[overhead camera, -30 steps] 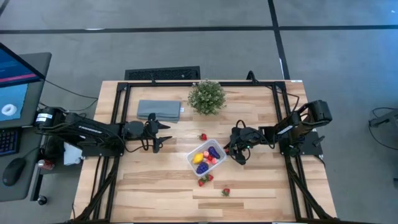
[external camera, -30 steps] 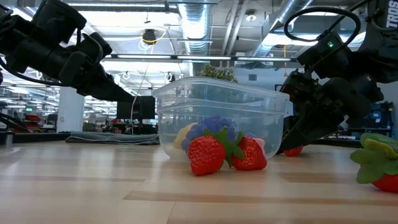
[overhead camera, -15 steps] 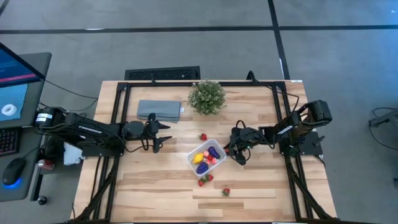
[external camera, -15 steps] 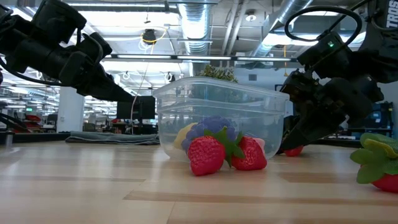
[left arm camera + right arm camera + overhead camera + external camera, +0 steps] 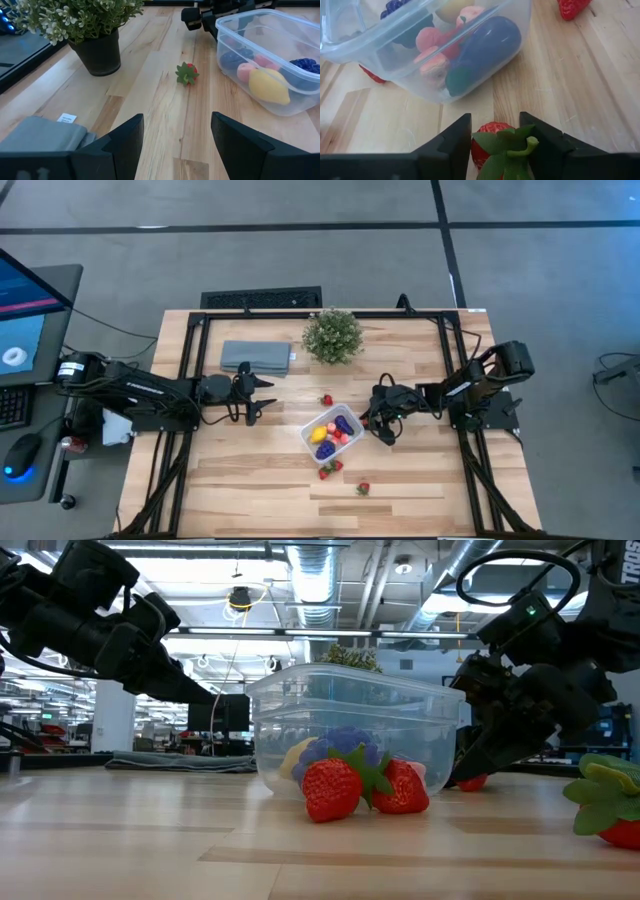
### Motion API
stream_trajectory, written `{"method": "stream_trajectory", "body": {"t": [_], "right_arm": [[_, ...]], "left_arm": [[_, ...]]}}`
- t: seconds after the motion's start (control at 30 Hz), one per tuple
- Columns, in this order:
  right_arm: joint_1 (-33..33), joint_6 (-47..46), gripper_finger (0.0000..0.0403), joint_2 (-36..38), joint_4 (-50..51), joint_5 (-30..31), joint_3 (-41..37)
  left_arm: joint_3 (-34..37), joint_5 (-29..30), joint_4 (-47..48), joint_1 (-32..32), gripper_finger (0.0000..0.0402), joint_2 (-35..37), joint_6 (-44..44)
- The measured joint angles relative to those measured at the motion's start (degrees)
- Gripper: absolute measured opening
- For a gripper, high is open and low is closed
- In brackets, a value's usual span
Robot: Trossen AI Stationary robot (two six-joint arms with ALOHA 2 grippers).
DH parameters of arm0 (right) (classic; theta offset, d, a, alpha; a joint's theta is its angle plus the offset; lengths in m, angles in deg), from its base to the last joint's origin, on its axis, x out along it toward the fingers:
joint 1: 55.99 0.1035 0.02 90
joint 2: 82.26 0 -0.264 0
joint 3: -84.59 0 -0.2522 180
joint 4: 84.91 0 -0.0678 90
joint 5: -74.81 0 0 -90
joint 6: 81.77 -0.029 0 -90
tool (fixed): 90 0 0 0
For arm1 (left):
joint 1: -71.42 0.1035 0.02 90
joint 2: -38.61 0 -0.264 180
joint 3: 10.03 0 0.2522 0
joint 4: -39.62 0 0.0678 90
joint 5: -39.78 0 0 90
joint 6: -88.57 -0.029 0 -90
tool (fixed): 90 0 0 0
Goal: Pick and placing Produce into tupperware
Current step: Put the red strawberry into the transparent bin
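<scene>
Several produce pieces [image 5: 331, 431] in tupperware [image 5: 309, 428]

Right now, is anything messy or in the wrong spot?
Yes. Strawberries lie loose on the table: two against the tupperware, one nearer the front edge, one toward the plant. Another strawberry sits between the right gripper's fingers.

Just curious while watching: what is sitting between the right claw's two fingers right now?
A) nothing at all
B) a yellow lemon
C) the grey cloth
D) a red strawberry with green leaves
D: the right wrist view shows a strawberry with green leaves between the right gripper's two dark fingers, just outside the clear box.
</scene>
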Motion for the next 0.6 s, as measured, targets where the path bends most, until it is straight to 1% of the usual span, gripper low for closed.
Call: {"method": "stream_trajectory", "body": {"t": [0.33, 0.6], "right_arm": [[0.0, 0.0, 0.0219, 0.0, 0.2, -0.2, 0.0], [0.1, -0.1, 0.0228, 0.0, 0.2, -0.2, 0.0]], "left_arm": [[0.0, 0.0, 0.0, 0.0, 0.0224, 0.0, 0.0], [0.0, 0.0, 0.0, 0.0, 0.0224, 0.0, 0.0]]}}
